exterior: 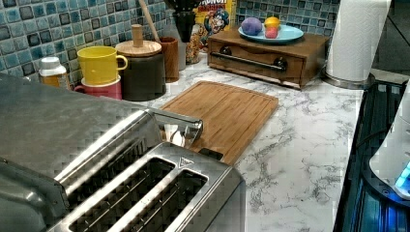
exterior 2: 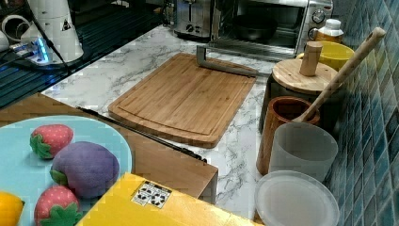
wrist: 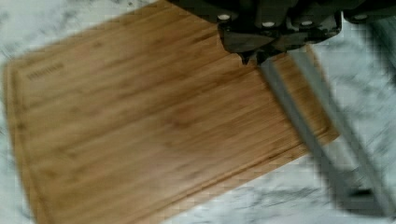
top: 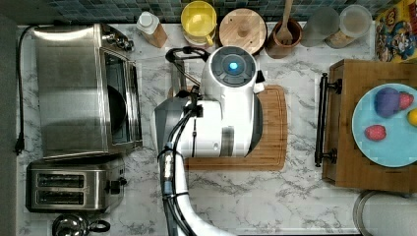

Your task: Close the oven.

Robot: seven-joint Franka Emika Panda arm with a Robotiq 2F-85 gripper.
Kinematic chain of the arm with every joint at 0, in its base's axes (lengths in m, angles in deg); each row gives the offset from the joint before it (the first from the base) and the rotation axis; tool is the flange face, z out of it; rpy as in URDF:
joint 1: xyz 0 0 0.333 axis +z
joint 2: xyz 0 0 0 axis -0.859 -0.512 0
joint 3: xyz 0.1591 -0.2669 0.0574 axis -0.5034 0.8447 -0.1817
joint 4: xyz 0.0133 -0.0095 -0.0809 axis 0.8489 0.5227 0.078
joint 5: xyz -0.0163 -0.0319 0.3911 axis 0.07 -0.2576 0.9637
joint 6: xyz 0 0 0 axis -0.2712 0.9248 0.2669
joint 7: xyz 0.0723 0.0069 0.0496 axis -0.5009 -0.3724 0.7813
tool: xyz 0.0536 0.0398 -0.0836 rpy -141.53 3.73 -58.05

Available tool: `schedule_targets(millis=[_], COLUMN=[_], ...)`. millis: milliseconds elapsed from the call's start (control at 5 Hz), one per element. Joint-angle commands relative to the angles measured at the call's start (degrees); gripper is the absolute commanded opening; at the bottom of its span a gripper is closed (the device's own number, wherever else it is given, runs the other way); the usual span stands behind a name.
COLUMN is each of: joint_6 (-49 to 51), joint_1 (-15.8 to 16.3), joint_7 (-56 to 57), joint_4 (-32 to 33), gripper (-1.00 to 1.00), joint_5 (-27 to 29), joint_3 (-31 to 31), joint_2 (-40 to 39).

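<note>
The oven (top: 69, 88) is a big steel box at the top view's left, and it stands at the back of the right view (exterior 2: 268, 19). Its glass door hangs open and lies flat over the counter. The door's bar handle (top: 178, 73) reaches the edge of the wooden cutting board (top: 273, 128). The handle (exterior 2: 226, 67) shows in the right view too. In the wrist view my gripper (wrist: 252, 57) hovers over the board (wrist: 140, 121), well above the handle (wrist: 299, 121), fingertips together and holding nothing.
A two-slot toaster (top: 69, 189) stands beside the oven. Mugs (top: 198, 22), a wooden-lidded canister (top: 242, 29) and jars line the tiled back wall. A wooden box (top: 344, 123) carries a blue plate of toy fruit. A paper towel roll (exterior: 355, 38) stands past it.
</note>
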Motion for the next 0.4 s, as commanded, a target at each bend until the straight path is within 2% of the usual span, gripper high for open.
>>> schedule_targets(millis=[200, 400], joint_6=[-4.1, -2.9], joint_1=[-9.0, -9.9], joint_7=[43.8, 52.8], joint_4=[-7.2, -9.4], gripper=[-1.00, -1.00], joint_5=[18.4, 25.8], joint_3=[2.8, 1.2], joint_2=[-11.6, -14.5])
